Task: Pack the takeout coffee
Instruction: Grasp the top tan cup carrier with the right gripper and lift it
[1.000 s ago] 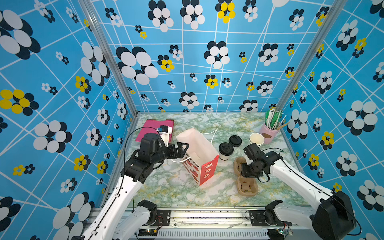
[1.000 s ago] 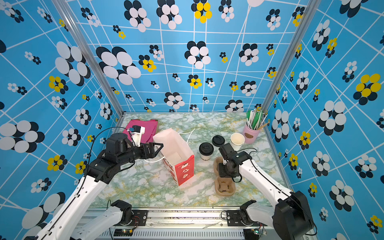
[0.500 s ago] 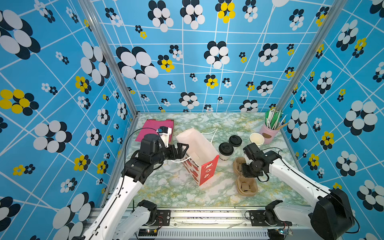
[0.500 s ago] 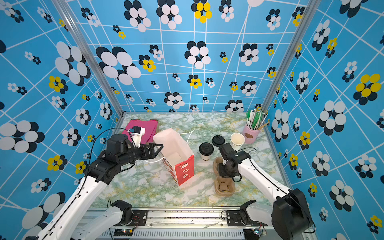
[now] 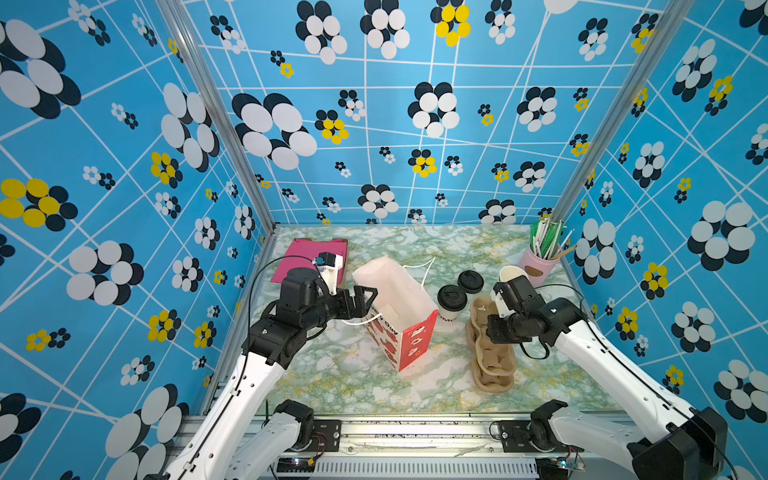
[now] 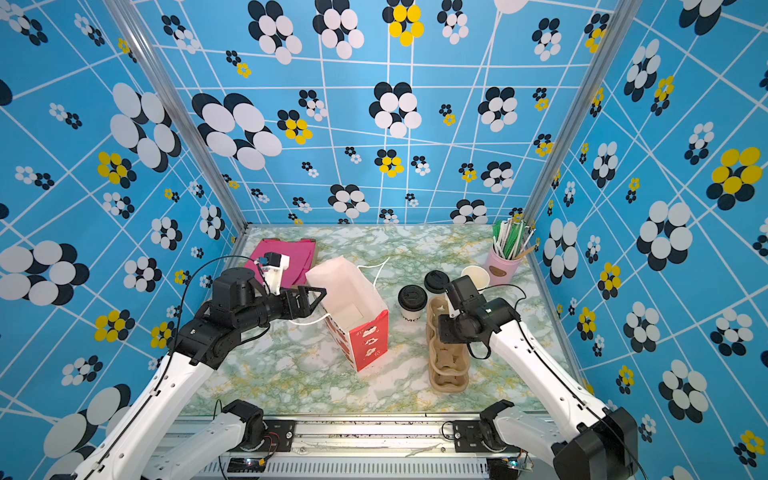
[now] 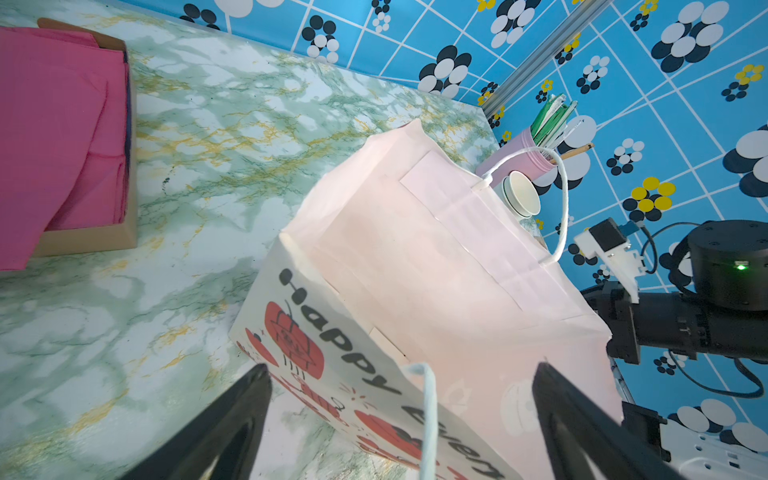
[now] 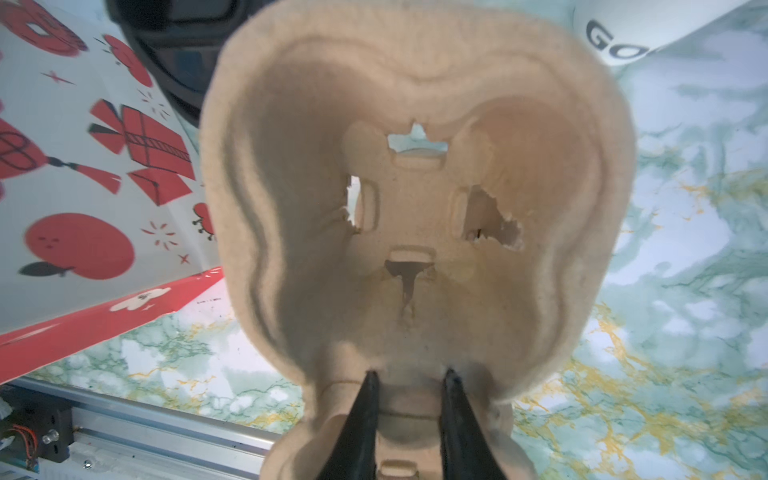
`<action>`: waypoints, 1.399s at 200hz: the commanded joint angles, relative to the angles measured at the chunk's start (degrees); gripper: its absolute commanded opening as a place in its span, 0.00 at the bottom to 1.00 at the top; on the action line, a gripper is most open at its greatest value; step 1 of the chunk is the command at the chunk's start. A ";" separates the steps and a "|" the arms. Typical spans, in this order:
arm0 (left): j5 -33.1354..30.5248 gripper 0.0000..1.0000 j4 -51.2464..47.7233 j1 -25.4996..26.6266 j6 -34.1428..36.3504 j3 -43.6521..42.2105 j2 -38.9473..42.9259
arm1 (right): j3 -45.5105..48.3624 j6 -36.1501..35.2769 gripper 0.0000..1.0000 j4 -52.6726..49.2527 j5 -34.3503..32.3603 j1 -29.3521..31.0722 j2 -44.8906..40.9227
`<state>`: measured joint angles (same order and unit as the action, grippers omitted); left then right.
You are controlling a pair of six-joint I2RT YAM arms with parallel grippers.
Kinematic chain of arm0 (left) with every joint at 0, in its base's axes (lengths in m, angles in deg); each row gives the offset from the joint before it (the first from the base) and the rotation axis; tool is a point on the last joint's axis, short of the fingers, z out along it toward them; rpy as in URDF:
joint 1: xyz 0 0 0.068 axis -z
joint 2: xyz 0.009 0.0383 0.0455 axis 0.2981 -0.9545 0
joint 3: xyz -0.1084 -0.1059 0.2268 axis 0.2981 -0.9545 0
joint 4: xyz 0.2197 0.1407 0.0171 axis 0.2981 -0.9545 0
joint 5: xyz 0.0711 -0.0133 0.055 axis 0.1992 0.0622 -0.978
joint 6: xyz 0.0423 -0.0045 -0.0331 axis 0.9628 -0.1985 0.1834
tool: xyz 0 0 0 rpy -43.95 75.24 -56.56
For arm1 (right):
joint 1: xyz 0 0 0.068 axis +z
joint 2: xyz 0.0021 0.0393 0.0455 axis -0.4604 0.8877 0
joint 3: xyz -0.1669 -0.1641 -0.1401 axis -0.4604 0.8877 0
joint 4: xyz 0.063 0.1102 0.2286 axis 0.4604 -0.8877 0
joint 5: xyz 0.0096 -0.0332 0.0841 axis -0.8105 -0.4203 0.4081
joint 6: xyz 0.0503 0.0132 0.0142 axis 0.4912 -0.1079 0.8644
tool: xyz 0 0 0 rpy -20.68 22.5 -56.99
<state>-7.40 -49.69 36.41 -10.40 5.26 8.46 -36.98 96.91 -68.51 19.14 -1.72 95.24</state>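
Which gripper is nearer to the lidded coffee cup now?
Right. The right gripper clamps the cup carrier just beside the takeout coffee; the left gripper stands open at the paper bag's left rim, the bag between them.

both top views: high, looking down onto bench (image 5: pixel 353 374) | left wrist: close over paper bag (image 7: pixel 415 270) | right wrist: against cup carrier (image 8: pixel 291 208), bag beside

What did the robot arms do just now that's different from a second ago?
The right gripper squeezed shut on the middle of the top brown moulded-pulp cup carrier, taking hold of it; its arm rose, lifting the carrier off the one below. The left gripper stayed wide open at the rim of the white and red paper bag. The bag and the white paper coffee cup with the black lid did not move.
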 commanded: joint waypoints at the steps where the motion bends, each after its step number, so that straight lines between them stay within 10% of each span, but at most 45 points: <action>1: 0.95 0.99 0.89 -0.58 -0.52 -0.99 1.01 | -4.37 -1.92 0.13 -1.93 0.90 -0.21 -1.78; 133: 0.30 0.99 -1.50 -1.02 1.52 -0.01 0.40 | -34.41 -5.88 0.09 3.94 18.00 2.26 3.82; 280: -1.55 0.99 -1.85 -2.20 1.43 -0.18 3.03 | -57.13 -7.13 0.10 7.14 3.45 23.68 29.08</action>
<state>-8.16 -50.72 35.27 -9.72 4.65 10.43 -91.05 91.40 -61.15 27.86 20.38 121.86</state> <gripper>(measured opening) 0.992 0.223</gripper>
